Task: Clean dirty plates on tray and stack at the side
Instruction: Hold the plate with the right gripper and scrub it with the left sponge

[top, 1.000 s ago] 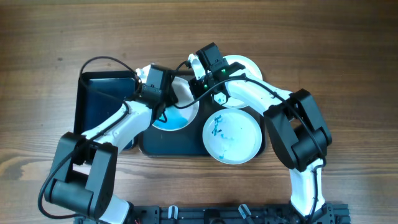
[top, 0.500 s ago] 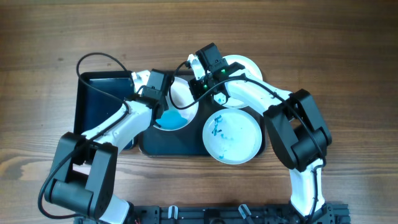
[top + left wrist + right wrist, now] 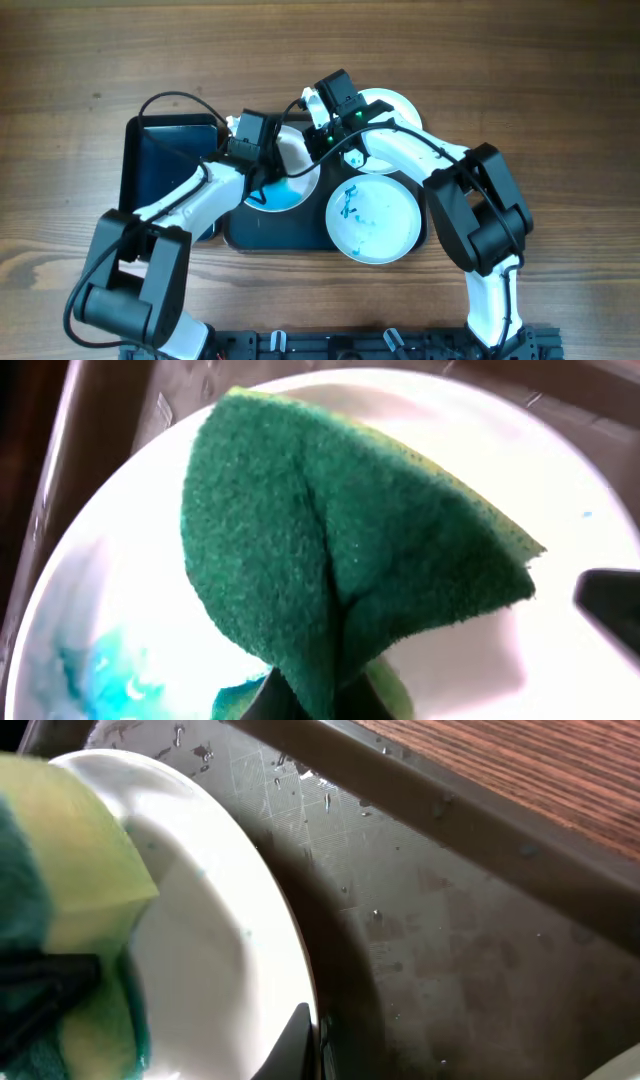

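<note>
The dark tray (image 3: pixel 280 232) carries three white plates. The left plate (image 3: pixel 292 188) has a wet blue smear. My left gripper (image 3: pixel 260 160) is shut on a folded green sponge (image 3: pixel 340 550) and presses it onto this plate (image 3: pixel 560 540), next to the blue smear (image 3: pixel 100 670). My right gripper (image 3: pixel 320 148) is shut on the same plate's rim (image 3: pixel 220 940), one finger on each side at the fingertips (image 3: pixel 310 1040). A blue-marked plate (image 3: pixel 372 218) lies at the front right. Another plate (image 3: pixel 392 105) sits at the back right, partly under my right arm.
A smaller deep black tray (image 3: pixel 165 160) stands to the left of the large tray. In the right wrist view the wet tray floor (image 3: pixel 450 940) and its rim meet the wooden table (image 3: pixel 540 770). Both arms cross over the tray's back half.
My left gripper slid the sponge slightly toward the front of the plate. The blue smear changed shape a little. The right arm has not moved.
</note>
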